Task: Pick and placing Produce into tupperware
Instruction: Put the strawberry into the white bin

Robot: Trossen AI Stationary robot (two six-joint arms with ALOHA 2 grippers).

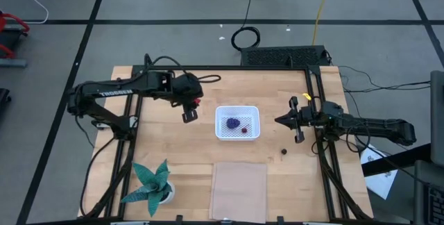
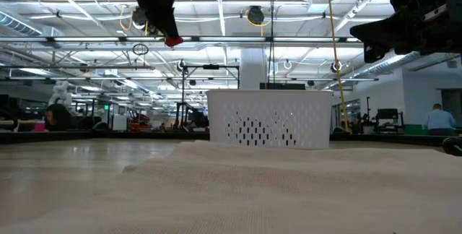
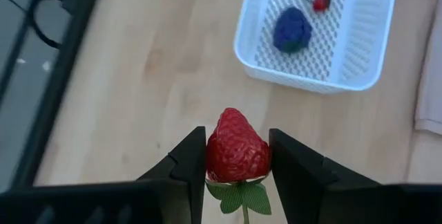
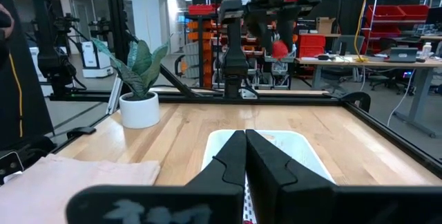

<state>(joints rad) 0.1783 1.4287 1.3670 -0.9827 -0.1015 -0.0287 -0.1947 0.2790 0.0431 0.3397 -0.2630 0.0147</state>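
Note:
My left gripper (image 3: 237, 156) hangs above the table left of the white tupperware (image 1: 237, 122), shut on a red toy strawberry (image 3: 237, 148), also seen as a red speck (image 1: 197, 103) in the high view and up in the air (image 2: 173, 42) in the low view. Inside the tupperware (image 3: 324, 30) lie the purple lump (image 3: 292, 29) and a small dark red ball (image 3: 321, 2). Another dark ball (image 1: 284, 151) rests on the wood right of the container. My right gripper (image 4: 245, 156) is shut, empty, held level at the table's right side (image 1: 283, 120), pointing at the tupperware. My left gripper pinches the strawberry's body (image 3: 237, 156) between its two fingers (image 3: 185, 165), one on each side, coming from above and pointing down. The berry is lifted clear of the table, its pointed tip facing away from the wrist and its green leaves (image 3: 240, 196) back between the fingers.
A teal spiky potted plant (image 1: 151, 183) stands at the near left corner. A flat pinkish sheet (image 1: 238, 190) lies at the near edge, in front of the tupperware. A black frame (image 1: 316, 114) borders the wooden table. Bare wood lies between the left gripper and the container.

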